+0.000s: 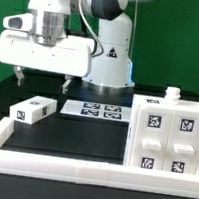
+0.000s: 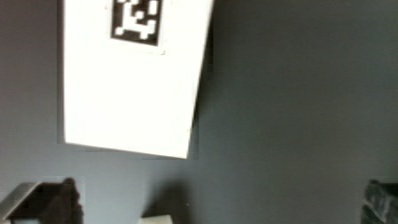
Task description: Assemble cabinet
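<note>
The cabinet [image 1: 169, 134] is the large white tagged block on the exterior view's right, with a small knob on top. A smaller loose white tagged panel [image 1: 33, 109] lies on the black table at the exterior view's left. My gripper [image 1: 42, 79] hangs above that panel with its two dark fingers wide apart and nothing between them. In the wrist view the white panel [image 2: 139, 85] with its tag fills the upper part. One dark fingertip [image 2: 45, 203] shows at one lower corner and the other at the opposite edge, with bare table between them.
The marker board [image 1: 94, 111] lies flat at the table's middle back. A long white border rail [image 1: 49, 165] runs along the front and up the exterior view's left side. The arm's white base [image 1: 111, 59] stands behind the marker board.
</note>
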Tool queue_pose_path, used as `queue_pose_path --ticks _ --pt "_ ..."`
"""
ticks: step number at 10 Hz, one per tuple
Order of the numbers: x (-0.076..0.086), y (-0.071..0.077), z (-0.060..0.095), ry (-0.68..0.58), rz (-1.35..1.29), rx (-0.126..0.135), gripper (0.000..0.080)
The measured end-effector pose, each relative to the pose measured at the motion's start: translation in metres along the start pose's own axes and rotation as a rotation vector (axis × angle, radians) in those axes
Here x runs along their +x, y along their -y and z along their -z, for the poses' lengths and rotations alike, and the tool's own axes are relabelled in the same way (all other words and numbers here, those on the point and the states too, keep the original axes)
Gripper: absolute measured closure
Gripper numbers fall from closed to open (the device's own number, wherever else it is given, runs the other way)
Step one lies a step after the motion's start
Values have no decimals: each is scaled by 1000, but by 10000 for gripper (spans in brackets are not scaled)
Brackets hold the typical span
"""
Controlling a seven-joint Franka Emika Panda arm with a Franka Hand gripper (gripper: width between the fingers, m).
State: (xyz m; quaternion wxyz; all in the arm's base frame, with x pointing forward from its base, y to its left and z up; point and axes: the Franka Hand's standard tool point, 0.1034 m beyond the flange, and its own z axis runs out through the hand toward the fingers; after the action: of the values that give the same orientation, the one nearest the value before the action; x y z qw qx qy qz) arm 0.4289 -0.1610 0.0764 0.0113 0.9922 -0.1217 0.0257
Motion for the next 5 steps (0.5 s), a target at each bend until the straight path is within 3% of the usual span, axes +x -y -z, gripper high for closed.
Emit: queue_pose_path --ticks 2,5 --pt "3 5 1 -2 -73 7 2" --pt "-13 -17 -8 -14 -19 -7 2"
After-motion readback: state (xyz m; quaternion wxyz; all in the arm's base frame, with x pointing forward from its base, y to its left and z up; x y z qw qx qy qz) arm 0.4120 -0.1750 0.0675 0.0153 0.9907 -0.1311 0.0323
